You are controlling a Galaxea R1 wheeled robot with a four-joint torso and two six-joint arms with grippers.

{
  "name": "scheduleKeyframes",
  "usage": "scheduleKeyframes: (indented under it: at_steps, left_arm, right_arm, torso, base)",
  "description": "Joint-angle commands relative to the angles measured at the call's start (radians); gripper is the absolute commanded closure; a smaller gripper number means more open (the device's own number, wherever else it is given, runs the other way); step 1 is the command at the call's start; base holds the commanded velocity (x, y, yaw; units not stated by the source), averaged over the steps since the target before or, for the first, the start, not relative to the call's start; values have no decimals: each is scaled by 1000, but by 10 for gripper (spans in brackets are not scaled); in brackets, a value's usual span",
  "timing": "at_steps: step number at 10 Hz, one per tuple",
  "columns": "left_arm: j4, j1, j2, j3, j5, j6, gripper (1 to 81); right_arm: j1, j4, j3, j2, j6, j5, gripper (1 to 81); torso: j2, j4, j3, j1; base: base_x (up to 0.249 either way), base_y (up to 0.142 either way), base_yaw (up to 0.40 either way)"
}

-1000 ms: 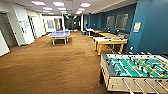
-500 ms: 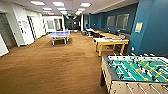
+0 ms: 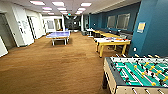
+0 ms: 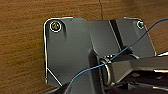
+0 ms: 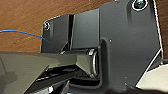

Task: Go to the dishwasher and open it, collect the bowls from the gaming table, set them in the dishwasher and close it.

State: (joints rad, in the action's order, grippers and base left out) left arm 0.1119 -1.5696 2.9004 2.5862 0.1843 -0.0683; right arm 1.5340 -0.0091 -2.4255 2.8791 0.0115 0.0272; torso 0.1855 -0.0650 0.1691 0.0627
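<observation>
Bowls, perhaps, among colourful items on gaming table point(image 3: 110, 42).

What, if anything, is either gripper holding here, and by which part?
It cannot be told: both wrist views show robot hardware over the brown wood-look floor, with no bowl or other object seen in a grasp, and the fingers cannot be made out.

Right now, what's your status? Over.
Claws: cannot tell. Gaming table, white top with yellow rim, ahead right across brown carpet. Green-field foosball table close on the right; blue ping-pong table far left.

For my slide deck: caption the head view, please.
Carpeted games room: foosball table nearest, yellow-rimmed gaming table beyond, blue ping-pong table.
</observation>
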Motion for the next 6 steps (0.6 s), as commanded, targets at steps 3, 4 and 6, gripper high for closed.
scheduleKeyframes:
  at_steps: [3,4,6]
  left_arm:
    - [0,36,-12,-3,-43,-1,10]
    - [0,36,-12,-3,-43,-1,10]
    - [0,36,-12,-1,-43,-1,10]
  right_arm:
    - [-41,-14,11,-5,4,-55,10]
    - [-42,-15,11,-5,4,-55,10]
    - [-41,-15,11,-5,4,-53,10]
  torso:
    - [0,0,0,0]
    - [0,0,0,0]
    - [0,0,0,0]
  base:
    - [165,24,0]
    - [170,0,0]
    - [171,0,0]
